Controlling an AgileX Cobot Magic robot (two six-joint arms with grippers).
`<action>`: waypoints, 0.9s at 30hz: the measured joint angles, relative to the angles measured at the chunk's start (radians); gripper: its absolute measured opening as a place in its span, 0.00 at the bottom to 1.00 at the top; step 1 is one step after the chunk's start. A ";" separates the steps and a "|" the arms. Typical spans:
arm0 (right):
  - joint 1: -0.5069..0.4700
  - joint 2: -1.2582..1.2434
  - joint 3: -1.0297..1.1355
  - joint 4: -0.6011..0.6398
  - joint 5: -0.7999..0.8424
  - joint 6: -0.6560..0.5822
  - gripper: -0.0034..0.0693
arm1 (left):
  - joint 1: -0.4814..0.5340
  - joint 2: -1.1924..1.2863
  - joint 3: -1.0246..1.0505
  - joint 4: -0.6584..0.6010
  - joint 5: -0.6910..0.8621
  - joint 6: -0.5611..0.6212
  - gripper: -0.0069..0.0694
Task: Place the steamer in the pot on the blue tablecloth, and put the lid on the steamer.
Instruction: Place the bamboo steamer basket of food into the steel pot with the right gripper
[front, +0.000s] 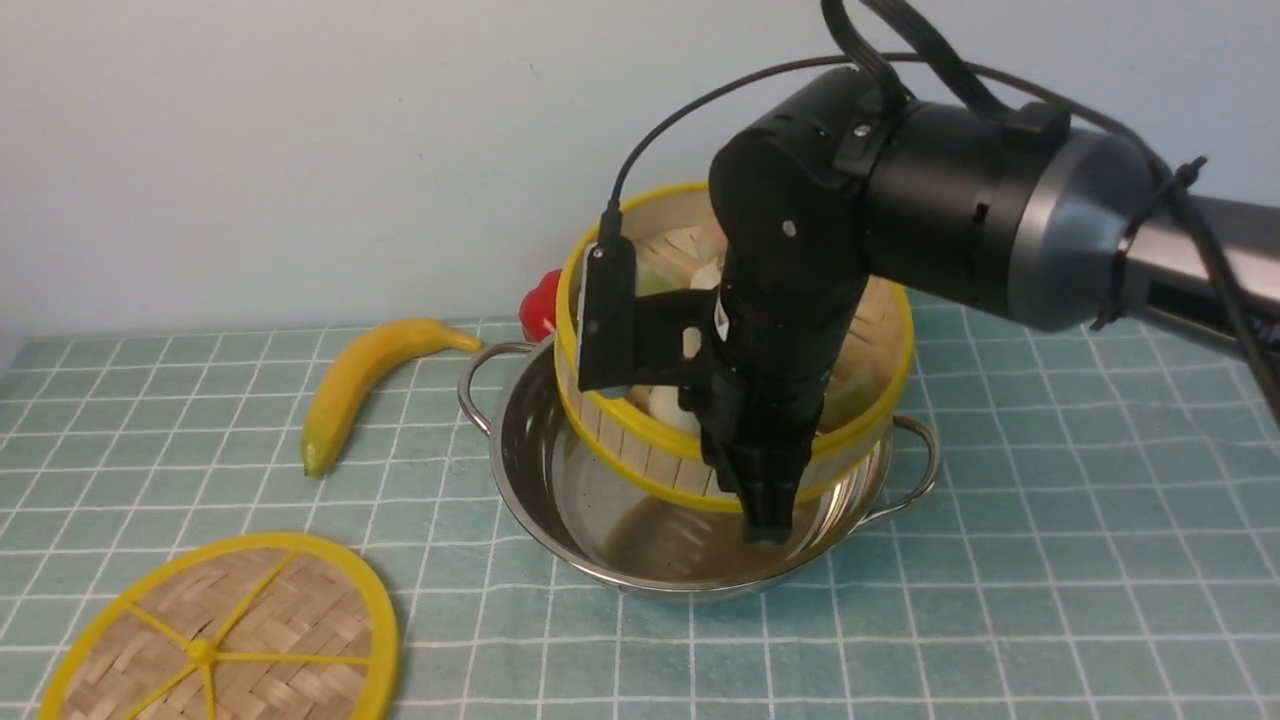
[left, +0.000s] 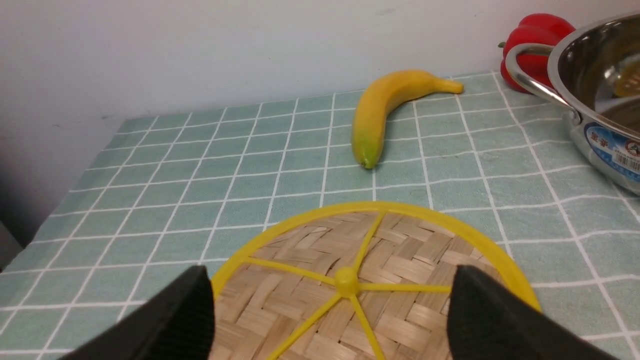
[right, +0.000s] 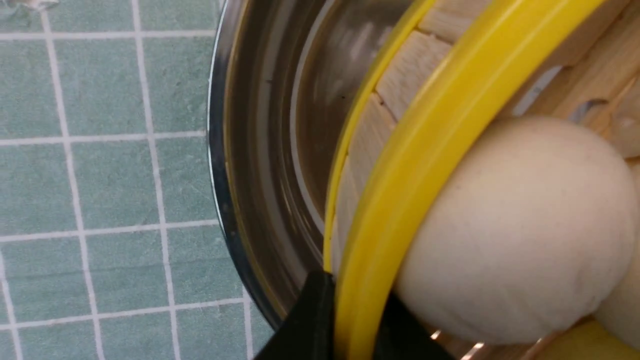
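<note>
The bamboo steamer (front: 625, 440) hangs tilted in the mouth of the steel pot (front: 560, 470), its far side raised. The pot stands on the blue tablecloth (front: 1050, 500). My right gripper (front: 765, 525) is shut on the steamer's near wall, one finger outside and one inside the yellow rim (right: 440, 115). A white bun (right: 515, 225) lies inside, by the grip. The woven lid (front: 230, 640) lies flat on the cloth at the front left. My left gripper (left: 335, 300) hovers open in front of the lid (left: 360, 250), its fingers short of the yellow knob. It is out of the front view.
A banana (front: 360, 380) lies on the cloth left of the pot, behind the lid. A red pepper (front: 540, 305) sits behind the pot's left handle, against the wall. The right arm and its cables reach in from the right above the cloth.
</note>
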 joint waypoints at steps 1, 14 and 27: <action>0.000 0.006 -0.001 -0.003 0.000 -0.005 0.13 | 0.000 0.000 0.000 0.000 0.000 0.000 0.85; 0.000 0.059 -0.003 0.012 -0.018 -0.057 0.13 | 0.000 0.000 0.000 0.000 0.000 0.002 0.85; 0.000 0.100 -0.005 0.091 -0.066 -0.070 0.13 | 0.000 0.000 0.000 0.000 0.000 0.006 0.85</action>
